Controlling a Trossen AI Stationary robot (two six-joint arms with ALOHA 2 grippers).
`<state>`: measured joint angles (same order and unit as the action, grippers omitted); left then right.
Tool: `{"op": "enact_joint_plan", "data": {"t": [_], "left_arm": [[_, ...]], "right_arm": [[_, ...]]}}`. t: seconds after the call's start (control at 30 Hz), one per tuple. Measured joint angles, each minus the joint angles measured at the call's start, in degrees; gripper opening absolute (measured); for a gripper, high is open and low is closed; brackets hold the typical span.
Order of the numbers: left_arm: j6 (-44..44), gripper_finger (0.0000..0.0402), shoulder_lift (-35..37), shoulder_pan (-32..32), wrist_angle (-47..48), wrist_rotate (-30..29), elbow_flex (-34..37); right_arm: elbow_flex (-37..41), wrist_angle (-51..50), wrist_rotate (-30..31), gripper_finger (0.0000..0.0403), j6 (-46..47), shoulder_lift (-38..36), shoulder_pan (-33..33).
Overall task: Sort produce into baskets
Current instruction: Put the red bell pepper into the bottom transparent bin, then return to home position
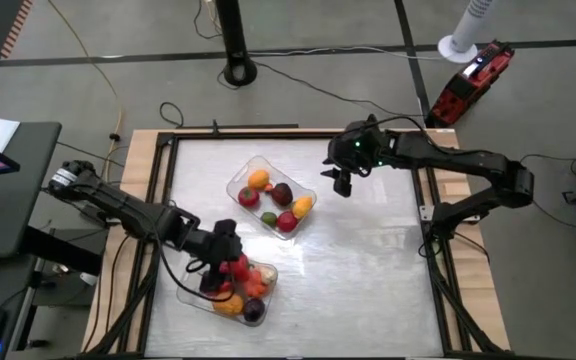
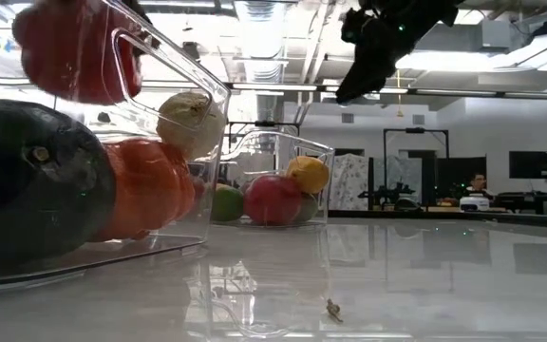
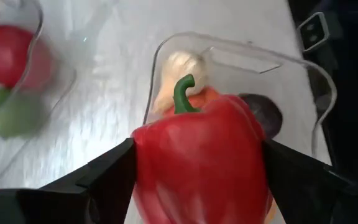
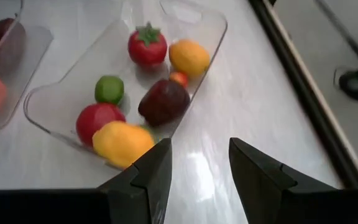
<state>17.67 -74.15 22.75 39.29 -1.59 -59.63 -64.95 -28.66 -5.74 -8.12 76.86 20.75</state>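
Fingers of your left gripper (image 3: 197, 180) were opening around a glossy red bell pepper with a green stem (image 3: 201, 155), just above the near clear plastic basket (image 3: 319, 81), where a whitish garlic-like piece (image 3: 179, 71), an orange vegetable and a dark maroon one already lay. You were at the drop: I judged the next move to be parting the fingers further over the basket. Your right gripper (image 4: 197, 168) hung open and empty above the table beside the far clear basket (image 4: 213, 28) of mixed fruit.
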Motion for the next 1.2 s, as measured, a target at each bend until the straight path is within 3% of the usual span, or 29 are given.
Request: {"op": "enact_joint_plan", "data": {"t": [0.3,0.43,0.53,0.67,0.8,1.03,1.2], "left_arm": [[3.1,0.0379,0.0,0.2,0.2,-1.1,1.0],[1.8,0.0383,0.0,1.2,0.7,-3.1,1.0],[0.0,0.0377,1.0,4.0,0.2,-9.4,2.1],[1.2,0.0361,7.1,6.3,-4.4,-15.5,8.2],[4.9,0.0345,17.2,6.6,-9.9,-17.8,16.1],[4.3,0.0326,33.5,6.5,-22.7,-22.2,31.2],[1.9,0.0315,40.4,6.6,-30.5,-20.9,38.6]], "right_arm": [[0.0,0.1,-0.2,0.0185,2.1,-0.1,-3.1],[2.9,4.6,-0.1,0.0185,2.7,-1.8,-4.9],[10.3,13.3,0.0,0.0185,4.5,-7.3,-5.2],[24.0,27.5,-0.1,0.0185,7.4,-16.7,-4.5],[34.4,34.8,-0.1,0.0185,10.0,-25.9,-4.4],[45.5,38.3,0.0,0.0185,13.3,-41.1,-4.5],[51.8,38.7,0.0,0.0185,14.2,-49.7,-4.6]]}}
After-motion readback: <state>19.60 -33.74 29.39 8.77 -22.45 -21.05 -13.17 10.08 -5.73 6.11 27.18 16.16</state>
